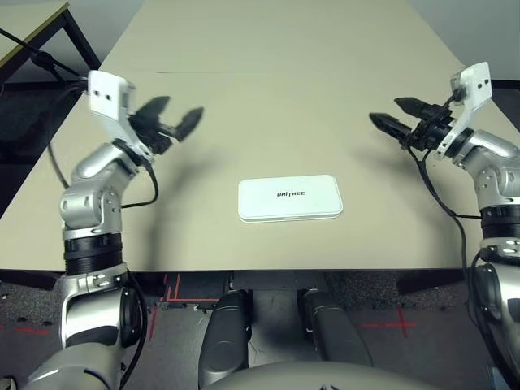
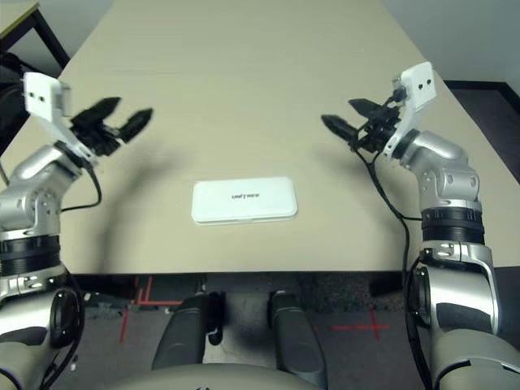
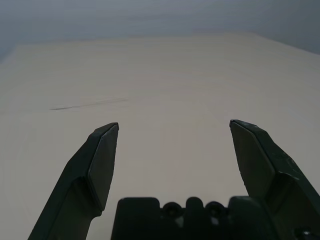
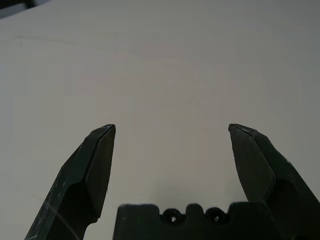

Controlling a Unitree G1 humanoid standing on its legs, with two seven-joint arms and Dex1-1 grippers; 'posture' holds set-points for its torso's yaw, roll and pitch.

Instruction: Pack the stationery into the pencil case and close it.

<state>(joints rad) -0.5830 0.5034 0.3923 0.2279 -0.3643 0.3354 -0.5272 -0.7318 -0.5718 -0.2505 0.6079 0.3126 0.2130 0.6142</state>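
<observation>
Flat white hard-plastic case (image 1: 290, 198), rounded corners, lying closed on matte beige bench (image 1: 268, 97), between and below both jaws. Left gripper (image 1: 175, 119) and right gripper (image 1: 396, 115) hovering, jaws wide, holding nothing.

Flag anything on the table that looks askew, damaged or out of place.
Nothing stands out. The pencil case lies flat and shut near the table's front edge, lid print up, with no visible damage. The left gripper and right gripper hover open on either side, apart from it.

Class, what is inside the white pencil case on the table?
The pencil case lies shut, its lid with the UNITREE print facing up. Its inside is covered, so any contents cannot be seen.
</observation>
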